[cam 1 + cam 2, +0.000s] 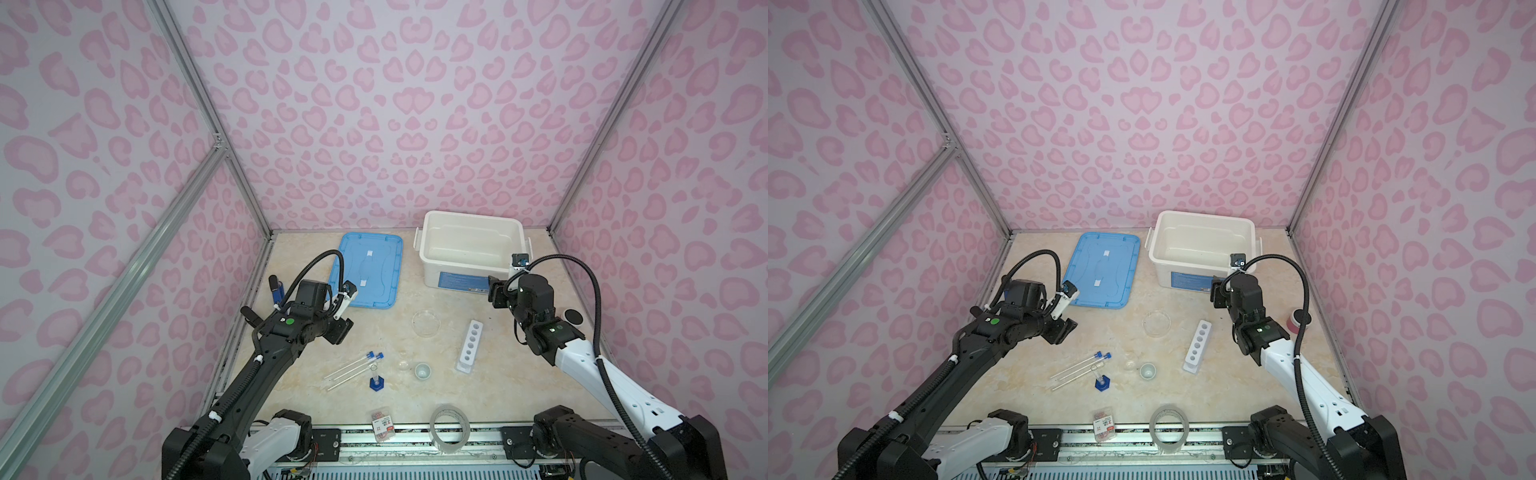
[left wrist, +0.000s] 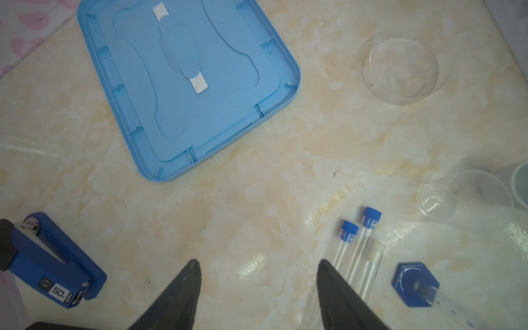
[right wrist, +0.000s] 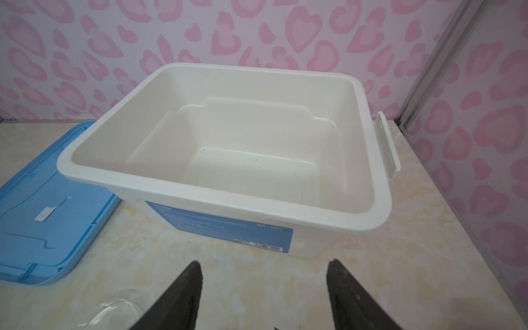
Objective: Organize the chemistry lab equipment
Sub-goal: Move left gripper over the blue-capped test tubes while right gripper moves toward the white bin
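Thin blue-capped test tubes (image 1: 353, 368) (image 2: 350, 243) lie side by side on the marble table, next to the blue-based cylinder (image 1: 377, 380) (image 2: 415, 285). To their right sit a tiny glass dish (image 1: 404, 365), a small white cup (image 1: 422, 370) and the white six-hole rack (image 1: 470, 345). A clear petri dish (image 1: 426, 322) (image 2: 400, 68) rests farther back. My left gripper (image 1: 338, 330) (image 2: 257, 263) hovers open and empty, left of the tubes. My right gripper (image 1: 496, 293) (image 3: 264, 263) is open and empty in front of the white bin (image 3: 228, 205).
The white bin (image 1: 469, 249) stands at the back, with its blue lid (image 1: 368, 270) flat to the left. A tape roll (image 1: 449, 428) and a red-labelled packet (image 1: 383, 424) lie at the front edge. A blue tool (image 2: 54, 263) sits far left.
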